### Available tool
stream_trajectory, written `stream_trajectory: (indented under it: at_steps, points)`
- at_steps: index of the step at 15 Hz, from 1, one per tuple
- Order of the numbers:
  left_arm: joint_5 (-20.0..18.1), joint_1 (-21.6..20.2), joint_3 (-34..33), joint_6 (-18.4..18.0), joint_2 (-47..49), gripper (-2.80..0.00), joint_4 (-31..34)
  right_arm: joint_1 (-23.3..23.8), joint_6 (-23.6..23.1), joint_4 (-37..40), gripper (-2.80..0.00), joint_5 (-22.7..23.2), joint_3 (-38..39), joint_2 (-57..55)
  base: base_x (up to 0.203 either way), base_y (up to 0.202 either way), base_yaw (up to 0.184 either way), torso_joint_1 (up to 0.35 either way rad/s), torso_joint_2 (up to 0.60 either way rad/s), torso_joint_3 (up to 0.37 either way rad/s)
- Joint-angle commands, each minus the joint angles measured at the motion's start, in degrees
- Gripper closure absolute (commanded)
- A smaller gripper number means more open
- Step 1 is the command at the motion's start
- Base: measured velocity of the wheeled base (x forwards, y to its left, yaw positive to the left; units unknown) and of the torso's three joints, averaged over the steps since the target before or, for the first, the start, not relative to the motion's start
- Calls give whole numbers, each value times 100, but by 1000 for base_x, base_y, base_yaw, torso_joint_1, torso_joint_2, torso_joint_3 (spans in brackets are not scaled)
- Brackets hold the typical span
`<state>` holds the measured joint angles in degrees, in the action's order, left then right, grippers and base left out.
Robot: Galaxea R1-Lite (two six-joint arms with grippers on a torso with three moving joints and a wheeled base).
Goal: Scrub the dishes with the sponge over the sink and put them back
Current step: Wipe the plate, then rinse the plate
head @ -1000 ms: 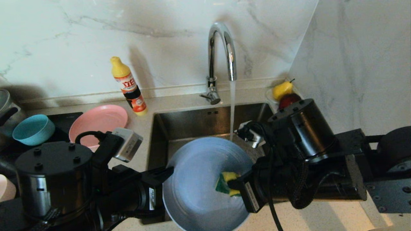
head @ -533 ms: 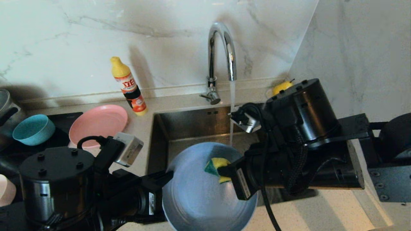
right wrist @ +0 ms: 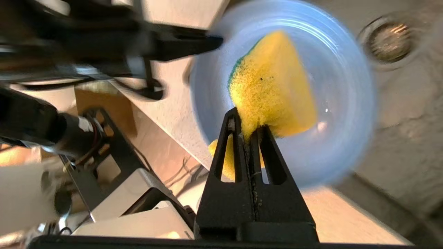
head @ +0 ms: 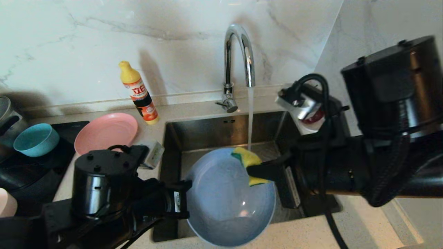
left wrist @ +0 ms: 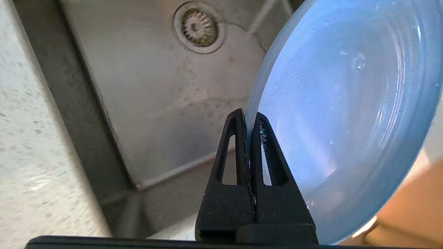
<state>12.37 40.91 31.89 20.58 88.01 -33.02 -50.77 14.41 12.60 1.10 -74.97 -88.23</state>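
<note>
My left gripper (head: 185, 199) (left wrist: 249, 119) is shut on the left rim of the grey-blue plate (head: 225, 204) (left wrist: 342, 114), holding it tilted over the front of the sink (head: 207, 133). The right gripper (head: 254, 171) (right wrist: 248, 126) is shut on the yellow and green sponge (head: 247, 160) (right wrist: 270, 90), which sits at the plate's far upper edge, close to the running water. The salmon-pink plate (head: 105, 131) stands on the counter at the left, the teal bowl on the black cooktop. A pale pink bowl (head: 7, 204) shows at the left edge.
Water runs from the curved chrome tap (head: 238, 55) into the basin. The drain strainer (left wrist: 199, 27) lies behind the plate. A yellow detergent bottle (head: 138, 91) stands by the wall. A steel pot (head: 5, 116) is at the far left.
The right arm has lifted and swung the sponge from near the plate's middle up to its far edge near the water stream. The left arm has lowered and turned a little, tilting the plate.
</note>
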Motion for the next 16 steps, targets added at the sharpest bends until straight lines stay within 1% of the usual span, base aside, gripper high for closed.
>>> stream_trajectory:
  at_steps: [1,3,6,9,11,14,16]
  points:
    - [10,-201,382,175,746,0,4,216,-2,133,0,-26,-115,647,0,0,0,0,0,0]
    - [11,-279,819,323,1170,0,44,389,17,295,0,-19,-107,897,0,0,0,0,0,0]
    - [5,-327,1367,415,1684,0,182,692,18,313,0,16,76,1037,0,0,0,0,0,0]
    - [-30,-447,2123,672,2238,0,261,769,25,297,0,39,310,1217,0,0,0,0,0,0]
    - [-44,-459,2524,680,2458,0,306,827,21,292,0,36,503,1305,0,0,0,0,0,0]
    - [-50,-461,3154,703,2725,0,792,894,27,295,0,92,606,1387,0,0,0,0,0,0]
    - [-44,-461,3466,707,3017,0,858,903,27,295,0,84,641,1387,0,0,0,0,0,0]
